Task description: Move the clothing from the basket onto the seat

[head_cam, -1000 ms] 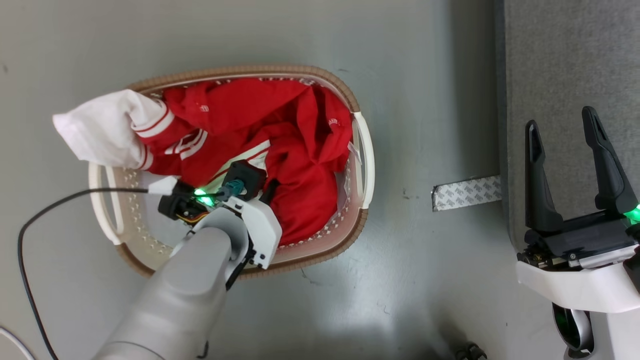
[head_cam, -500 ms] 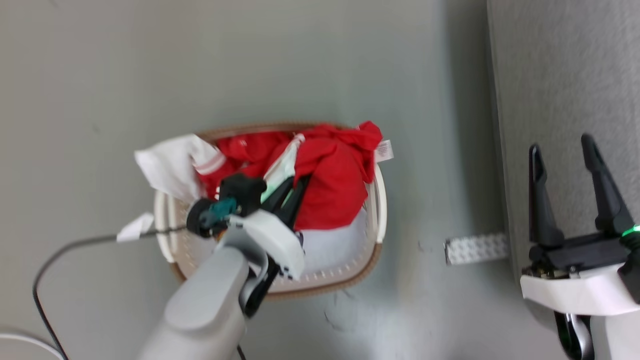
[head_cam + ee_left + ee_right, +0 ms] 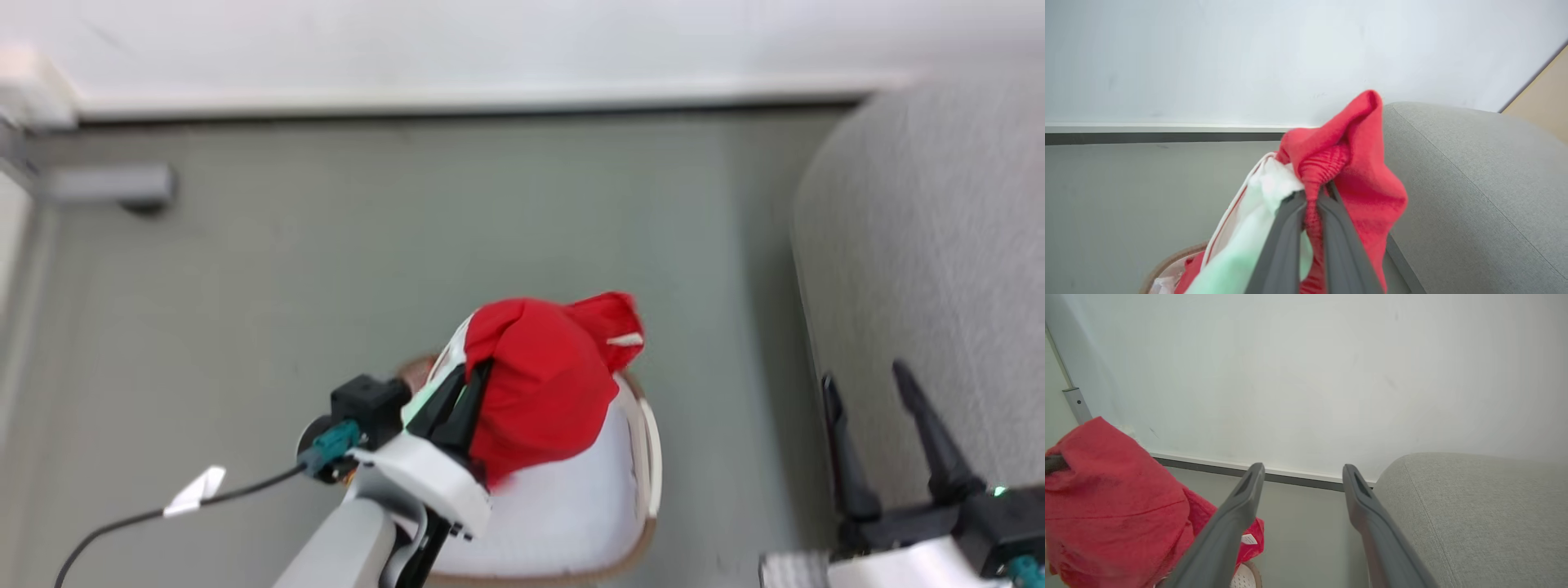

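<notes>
Nearest, at the lower centre of the head view, the left gripper (image 3: 461,396) is being shown with its two dark fingers pressed together on a bunch of the clothing (image 3: 543,384) (a red garment, with a fold of white, red-striped fabric beside it). In the left wrist view, those fingers (image 3: 1286,232) are being seen pinching a gathered red band of the fabric, and the rest is hanging to either side of them. A black cable (image 3: 163,513) with a white tag is trailing from that wrist.

The bundle is being held in the air above the basket (image 3: 651,441), its lower part still hanging down into it. Inside the basket, the pale white bottom is showing.

At the lower right, the right gripper (image 3: 864,376) is being held with its fingers spread wide and nothing between them, pointing up the picture along the edge of the seat (image 3: 922,286).

Beyond the basket, grey floor (image 3: 326,269) is stretching away, with a strip of it lying between the basket and the seat. The seat, grey and rounded, is rising on the robot's right.

Farthest off, a dark baseboard (image 3: 490,110) and a white wall (image 3: 490,41) are closing the scene, which is being blurred slightly throughout the head view.
</notes>
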Available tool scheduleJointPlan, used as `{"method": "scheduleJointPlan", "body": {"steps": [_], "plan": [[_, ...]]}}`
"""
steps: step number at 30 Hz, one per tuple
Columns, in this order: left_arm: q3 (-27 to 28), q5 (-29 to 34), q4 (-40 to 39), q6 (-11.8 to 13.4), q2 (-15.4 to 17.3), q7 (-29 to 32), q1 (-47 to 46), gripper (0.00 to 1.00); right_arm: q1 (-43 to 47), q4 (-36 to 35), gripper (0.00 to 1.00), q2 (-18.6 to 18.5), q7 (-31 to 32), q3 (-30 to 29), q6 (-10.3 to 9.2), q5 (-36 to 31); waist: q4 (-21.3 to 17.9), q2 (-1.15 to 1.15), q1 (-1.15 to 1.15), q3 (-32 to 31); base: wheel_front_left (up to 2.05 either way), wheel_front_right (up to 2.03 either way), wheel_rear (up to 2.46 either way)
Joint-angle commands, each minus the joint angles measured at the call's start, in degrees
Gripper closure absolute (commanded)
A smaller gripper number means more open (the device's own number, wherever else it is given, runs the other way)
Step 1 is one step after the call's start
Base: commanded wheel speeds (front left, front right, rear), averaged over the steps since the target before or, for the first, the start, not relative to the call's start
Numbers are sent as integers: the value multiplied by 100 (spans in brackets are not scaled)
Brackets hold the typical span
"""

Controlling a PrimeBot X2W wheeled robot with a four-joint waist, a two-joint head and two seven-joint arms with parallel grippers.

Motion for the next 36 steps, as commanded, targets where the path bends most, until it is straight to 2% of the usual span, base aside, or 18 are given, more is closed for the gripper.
{"method": "scheduleJointPlan", "body": {"steps": [1,4,12,21,30,36], "plan": [[24,78,-36,14,42,-4,116,100,108,37,0,-8,4,7,-12,-21,233,0,2,-665,0,0,0],[56,26,-249,59,112,9,342,100,359,152,0,-9,4,79,-12,25,244,0,2,-1110,0,0,0],[87,-55,-817,167,306,235,599,100,651,266,0,-9,4,169,-12,84,228,0,2,-1612,0,0,0],[221,-44,-1555,409,617,548,648,100,792,330,0,-8,5,325,-12,165,75,0,2,-1911,0,0,0],[284,-48,-1974,535,815,807,623,100,837,313,0,-39,5,567,-12,199,-122,0,2,-1955,0,0,0],[233,-57,-2078,554,833,873,615,100,461,195,0,-322,5,1253,-12,196,-205,0,2,-1921,0,0,0]]}}
